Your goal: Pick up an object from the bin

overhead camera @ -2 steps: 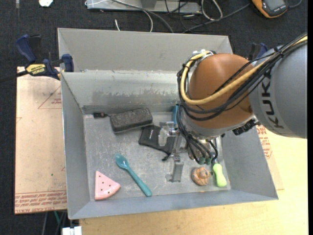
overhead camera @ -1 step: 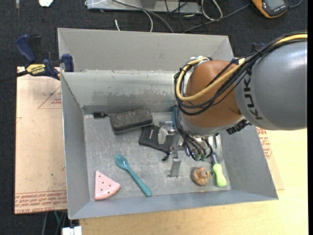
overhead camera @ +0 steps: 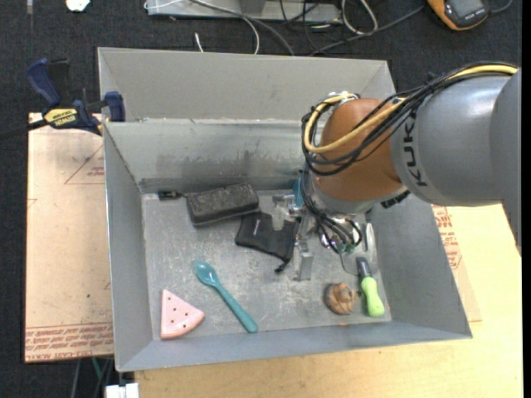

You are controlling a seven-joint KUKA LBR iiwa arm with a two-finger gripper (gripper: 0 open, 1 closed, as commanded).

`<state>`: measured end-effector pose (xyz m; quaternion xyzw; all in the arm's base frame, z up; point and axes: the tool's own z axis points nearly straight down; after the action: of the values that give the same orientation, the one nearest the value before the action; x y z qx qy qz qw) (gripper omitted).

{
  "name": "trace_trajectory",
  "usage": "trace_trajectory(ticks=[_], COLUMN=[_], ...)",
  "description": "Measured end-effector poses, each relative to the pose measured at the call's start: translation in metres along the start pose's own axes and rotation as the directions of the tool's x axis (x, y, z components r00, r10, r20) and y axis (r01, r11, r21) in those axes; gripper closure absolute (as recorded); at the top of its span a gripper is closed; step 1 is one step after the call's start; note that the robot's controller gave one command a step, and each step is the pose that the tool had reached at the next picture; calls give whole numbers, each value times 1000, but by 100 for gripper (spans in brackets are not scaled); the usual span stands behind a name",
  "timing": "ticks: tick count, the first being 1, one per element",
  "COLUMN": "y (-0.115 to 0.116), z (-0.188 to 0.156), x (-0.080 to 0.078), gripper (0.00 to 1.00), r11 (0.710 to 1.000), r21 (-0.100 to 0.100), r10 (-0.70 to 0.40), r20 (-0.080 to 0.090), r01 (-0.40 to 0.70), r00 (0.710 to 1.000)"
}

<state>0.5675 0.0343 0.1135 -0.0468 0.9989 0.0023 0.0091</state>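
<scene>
My gripper [overhead camera: 301,254] hangs low over the middle of the bin, under the orange wrist cover. Just left of it, touching or nearly so, lies a flat black angular piece [overhead camera: 262,234]. A dark grey rough block [overhead camera: 221,202] rests behind that piece, near the back wall. To the gripper's lower right sit a brown shell-like lump [overhead camera: 338,298] and a green-handled tool [overhead camera: 372,293], side by side near the front right corner. Whether anything is held cannot be made out.
A teal plastic spoon [overhead camera: 224,295] lies slantwise at front centre-left. A pink watermelon-slice toy [overhead camera: 178,315] sits in the front left corner. The arm and its cables cover the bin's right rear part.
</scene>
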Motion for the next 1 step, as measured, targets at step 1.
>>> trace_trajectory(ticks=[1], y=[-12], z=[31], x=[-9], gripper=[0], r11=[969], r21=[2], r10=[246], r20=[-7], r01=[-246], r00=[969])
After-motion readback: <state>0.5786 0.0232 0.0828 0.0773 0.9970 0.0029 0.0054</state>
